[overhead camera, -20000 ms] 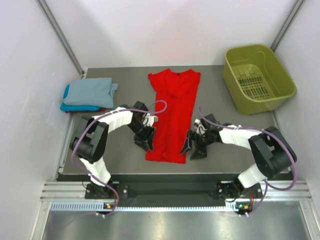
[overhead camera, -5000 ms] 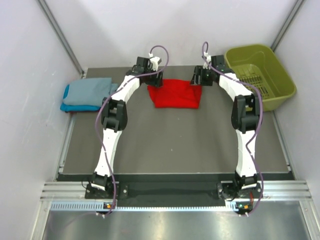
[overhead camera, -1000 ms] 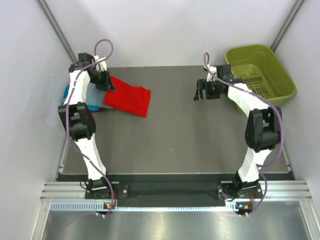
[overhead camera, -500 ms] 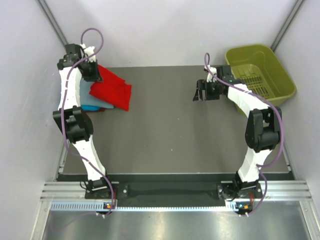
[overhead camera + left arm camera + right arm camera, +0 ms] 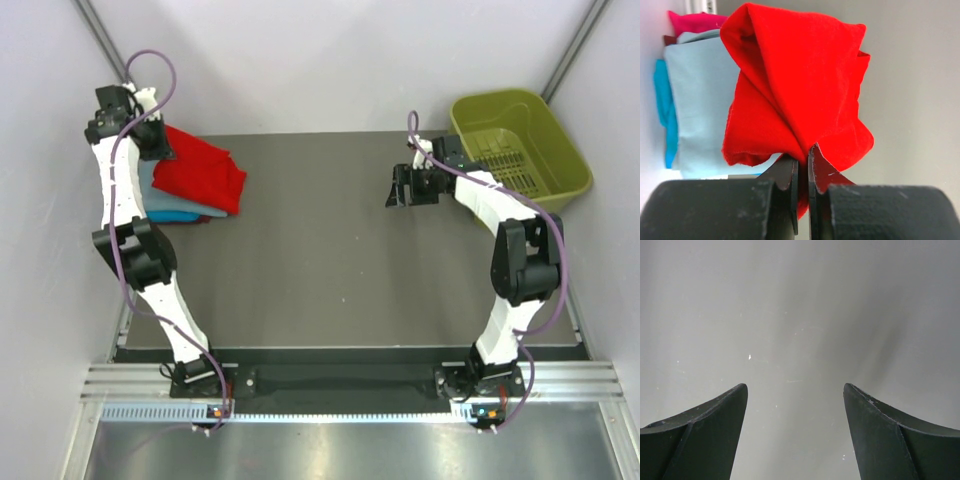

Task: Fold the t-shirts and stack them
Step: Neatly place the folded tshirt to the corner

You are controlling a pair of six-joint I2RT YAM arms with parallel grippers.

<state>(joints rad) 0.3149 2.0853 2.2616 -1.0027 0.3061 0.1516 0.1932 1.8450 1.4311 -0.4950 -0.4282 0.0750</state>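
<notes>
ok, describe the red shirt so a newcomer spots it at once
On the dark table, find the far left corner, opposite the green basket. There the left tool pinches the red t-shirt over a stack of folded shirts. It alone is bright red; those beneath are pale blue and turquoise.

The red shirt (image 5: 800,85) is seen as soft, matt cloth, creased into loose folds. The grey-blue shirt (image 5: 700,105) and turquoise shirt (image 5: 662,95) are made of a similar matt, smooth knit. The table (image 5: 330,270) is topped with a dark, matt sheet. The basket (image 5: 472,180) is moulded in smooth olive plastic. The fingers (image 5: 880,430) of the right gripper (image 5: 795,386) are finished in matt black plastic. The rail (image 5: 600,385) is made of brushed metal.
</notes>
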